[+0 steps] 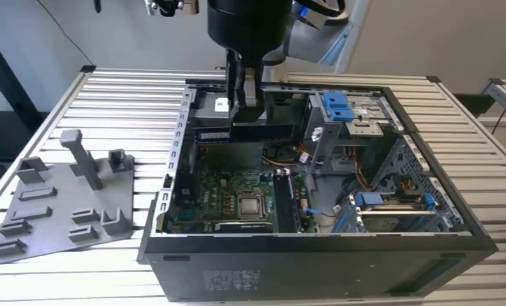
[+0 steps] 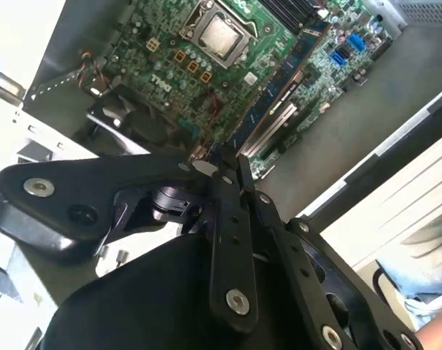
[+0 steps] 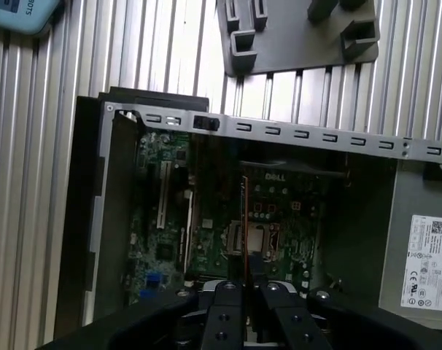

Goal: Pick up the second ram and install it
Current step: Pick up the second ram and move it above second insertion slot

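Note:
My gripper [image 1: 242, 118] hangs from the black arm over the far part of the open computer case [image 1: 321, 245]. It is shut on the second ram [image 1: 261, 133], a long dark stick held level and on edge above the green motherboard [image 1: 227, 185]. In the second wrist view the ram [image 2: 279, 95] runs out from the fingertips [image 2: 225, 160] over the board. The first wrist view has the ram [image 3: 244, 219] as a thin edge reaching out from the gripper [image 3: 244, 286], beside the CPU socket [image 3: 261, 240]. The long black slots [image 1: 285, 201] lie beside the CPU socket [image 1: 251, 205].
A grey fixture plate [image 1: 57, 204] with pegs lies on the slatted table on the exterior view's left, outside the case. Blue-latched drive bays [image 1: 338, 105] and a metal drive cage [image 1: 393, 204] take up the case on the exterior view's right. Cables run beside the motherboard.

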Controlling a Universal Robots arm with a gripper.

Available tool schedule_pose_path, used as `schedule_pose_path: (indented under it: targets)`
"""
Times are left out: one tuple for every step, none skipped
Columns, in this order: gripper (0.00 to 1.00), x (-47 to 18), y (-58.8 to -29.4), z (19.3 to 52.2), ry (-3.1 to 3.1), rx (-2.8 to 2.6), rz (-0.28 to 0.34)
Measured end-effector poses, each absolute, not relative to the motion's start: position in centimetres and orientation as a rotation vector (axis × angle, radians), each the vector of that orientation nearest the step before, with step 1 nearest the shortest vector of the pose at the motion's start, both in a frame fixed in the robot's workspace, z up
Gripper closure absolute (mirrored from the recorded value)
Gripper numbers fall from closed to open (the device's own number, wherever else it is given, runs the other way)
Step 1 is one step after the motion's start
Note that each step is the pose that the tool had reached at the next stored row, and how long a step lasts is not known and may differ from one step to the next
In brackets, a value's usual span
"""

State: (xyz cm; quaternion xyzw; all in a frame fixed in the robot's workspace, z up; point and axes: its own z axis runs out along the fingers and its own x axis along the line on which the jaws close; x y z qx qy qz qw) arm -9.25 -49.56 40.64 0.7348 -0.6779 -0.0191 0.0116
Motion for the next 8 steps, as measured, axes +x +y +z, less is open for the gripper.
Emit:
schedule_pose_path:
  targets:
    - [0.86, -9.14, -49.54, 40.63, -2.12, 2.287, -0.06]
    - [0.86, -9.08, -49.52, 40.63, -2.129, 2.278, -0.06]
    - [0.86, -9.05, -49.51, 40.63, -2.14, 2.268, -0.06]
    - [0.86, -9.02, -49.5, 40.63, -2.151, 2.257, -0.06]
    - [0.86, -8.98, -49.48, 40.63, -2.163, 2.247, -0.061]
    - [0.86, -8.94, -49.46, 40.63, -2.174, 2.236, -0.061]
    - [0.86, -8.84, -49.43, 40.63, -2.182, 2.228, -0.06]
    - [0.86, -8.68, -49.4, 40.62, -2.188, 2.222, -0.06]
